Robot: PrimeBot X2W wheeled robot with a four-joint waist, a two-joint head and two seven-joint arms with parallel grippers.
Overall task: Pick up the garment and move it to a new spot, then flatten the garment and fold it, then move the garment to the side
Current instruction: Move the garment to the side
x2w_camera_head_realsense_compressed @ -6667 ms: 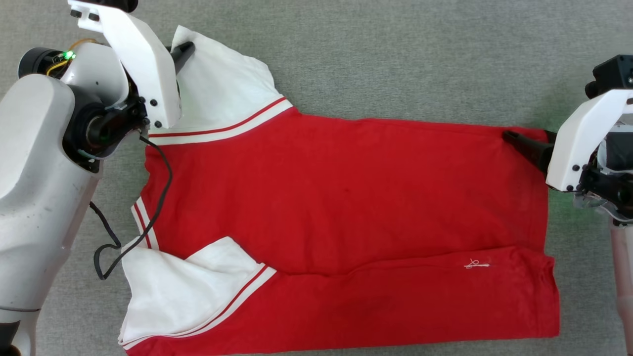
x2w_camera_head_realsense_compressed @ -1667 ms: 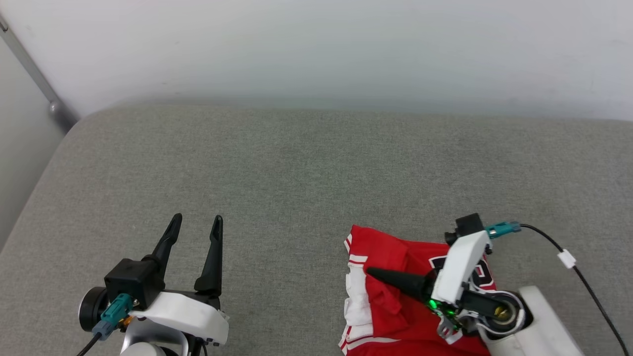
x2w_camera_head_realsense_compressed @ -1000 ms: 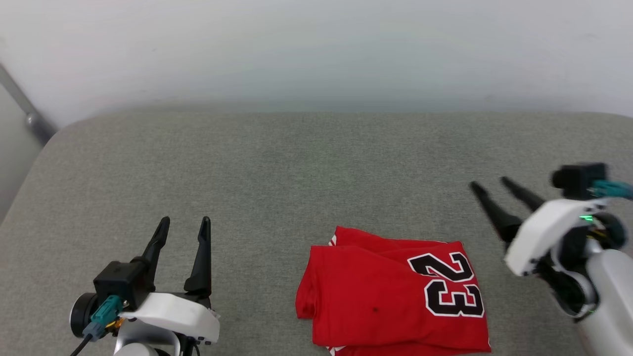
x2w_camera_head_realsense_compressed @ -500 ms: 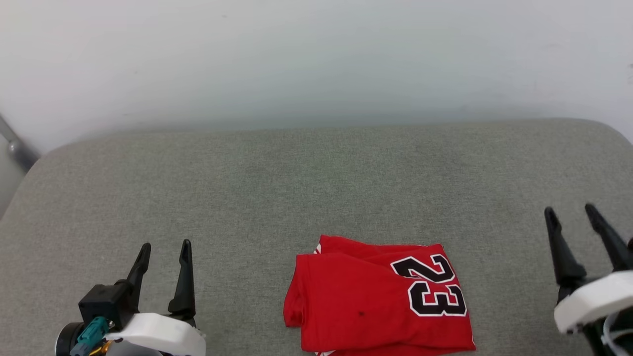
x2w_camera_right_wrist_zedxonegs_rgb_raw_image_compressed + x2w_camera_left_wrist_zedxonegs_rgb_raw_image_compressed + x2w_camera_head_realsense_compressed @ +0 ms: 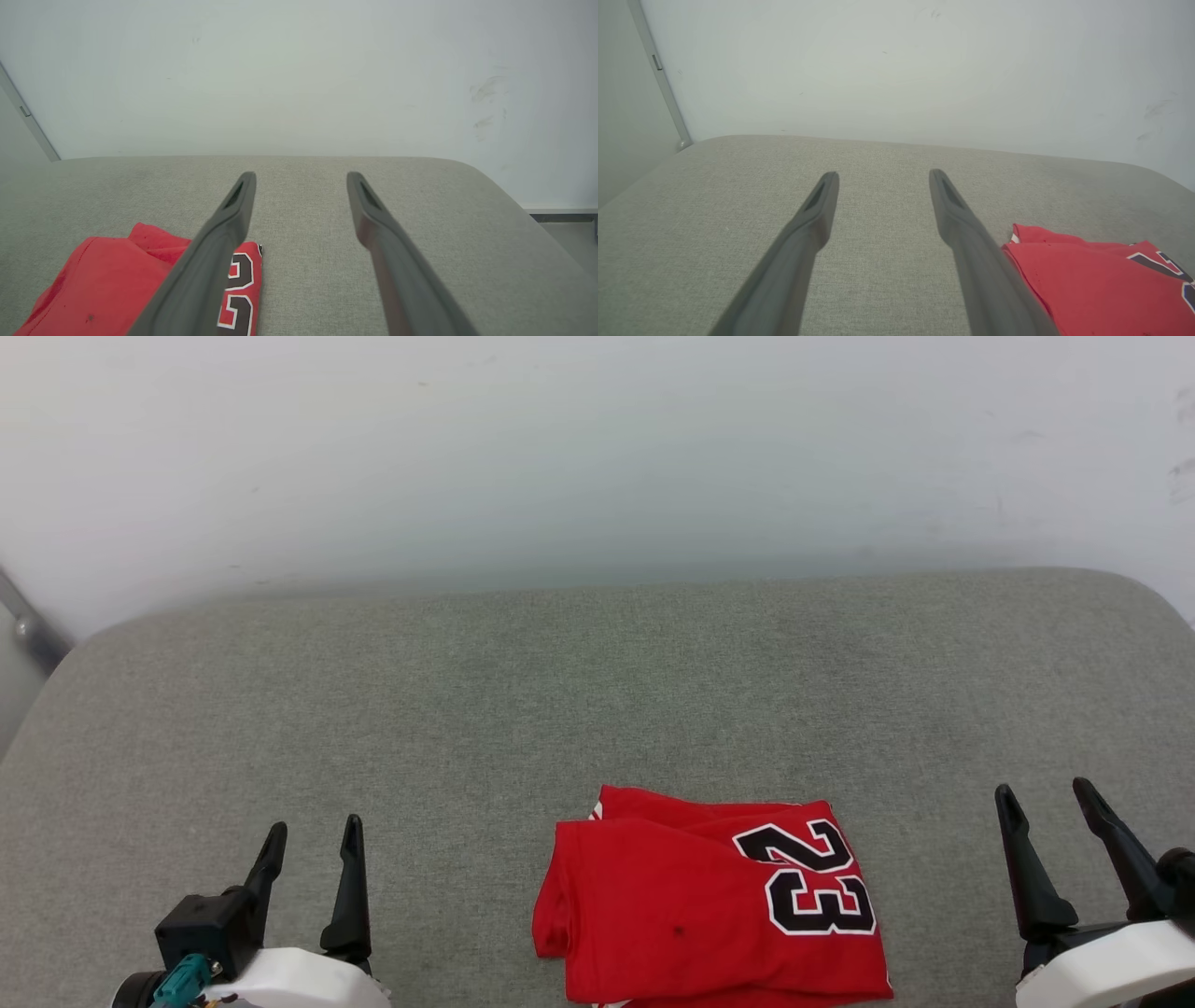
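Soft red garment (image 5: 672, 896) folded into rough rectangle on grey woven tabletop (image 5: 597, 691); left tool (image 5: 315, 827) and right tool (image 5: 1044, 790) released, empty.

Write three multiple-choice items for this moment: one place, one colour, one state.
1. Where does the garment lie relative to the left pincer and the right pincer?
A. Left of both
B. Between them
C. Right of both
2. What colour are its digits?
A. Yellow
B. Blue
C. Black, white-outlined
3. How do the pincers stand?
A. Both open, empty
B. Both shut on the garment
C. Left shut, right open

B: the head view shows it between them.
C: the 23 is black with white edges.
A: both wrist views show jaws apart, nothing between.
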